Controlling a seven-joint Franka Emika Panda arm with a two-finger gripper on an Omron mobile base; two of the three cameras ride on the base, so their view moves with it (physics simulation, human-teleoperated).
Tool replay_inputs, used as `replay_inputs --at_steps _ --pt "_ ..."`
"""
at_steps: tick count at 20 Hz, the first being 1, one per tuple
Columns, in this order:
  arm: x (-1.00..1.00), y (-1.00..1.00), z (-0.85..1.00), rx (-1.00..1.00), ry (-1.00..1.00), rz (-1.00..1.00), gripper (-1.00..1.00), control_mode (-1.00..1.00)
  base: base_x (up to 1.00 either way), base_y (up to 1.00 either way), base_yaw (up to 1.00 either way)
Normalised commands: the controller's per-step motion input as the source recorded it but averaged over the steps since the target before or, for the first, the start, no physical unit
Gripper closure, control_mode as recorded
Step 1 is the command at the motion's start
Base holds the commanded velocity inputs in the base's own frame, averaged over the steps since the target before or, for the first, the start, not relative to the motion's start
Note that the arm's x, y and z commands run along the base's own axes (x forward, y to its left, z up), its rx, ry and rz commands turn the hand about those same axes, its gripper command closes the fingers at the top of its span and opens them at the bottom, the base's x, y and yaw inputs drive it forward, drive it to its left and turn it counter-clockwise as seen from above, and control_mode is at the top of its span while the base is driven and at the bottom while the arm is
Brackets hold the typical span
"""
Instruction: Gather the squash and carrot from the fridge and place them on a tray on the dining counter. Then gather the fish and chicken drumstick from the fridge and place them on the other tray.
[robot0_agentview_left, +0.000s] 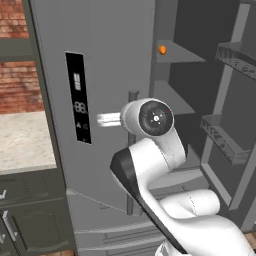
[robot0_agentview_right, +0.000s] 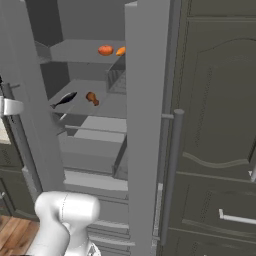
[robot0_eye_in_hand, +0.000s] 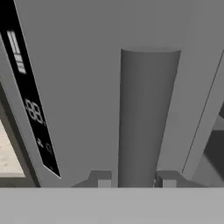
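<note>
— Where do we have the two-finger gripper (robot0_eye_in_hand: 133, 180)?
— Its tips sit on either side of the grey cylindrical fridge door handle (robot0_eye_in_hand: 144, 118); we cannot tell if they are clamped.
— And the food?
— Orange round squash (robot0_agentview_right: 105, 50) and orange carrot (robot0_agentview_right: 120, 51) on the upper fridge shelf (robot0_agentview_right: 75, 52); dark fish (robot0_agentview_right: 65, 99) and brown chicken drumstick (robot0_agentview_right: 92, 98) on the shelf below.

fridge door (robot0_agentview_left: 105, 75): matt grey metal | display panel (robot0_agentview_left: 78, 97): glossy black | wall (robot0_agentview_left: 17, 80): rough red brick
</note>
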Motion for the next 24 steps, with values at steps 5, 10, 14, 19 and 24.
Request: replay_inputs --at_steps 5,10,14,19,24 --pt "-0.4 0.24 -0.01 -0.01 0.0 0.0 1.0 -1.0 0.0 0.0 0.0" --pt "-0.27 0.17 0.0 -0.01 0.0 0.01 1.0 -1.0 0.0 0.0 0.0" --pt "-0.05 0.0 -0.02 -0.01 0.0 0.0 1.0 -1.0 0.0 0.0 0.0" --pt "0.0 0.0 0.0 0.0 0.0 0.0 1.0 -1.0 0.0 0.0 0.0" --pt "0.0 0.0 0.0 0.0 0.0 0.0 -1.0 -1.0 0.0 0.0 0.0"
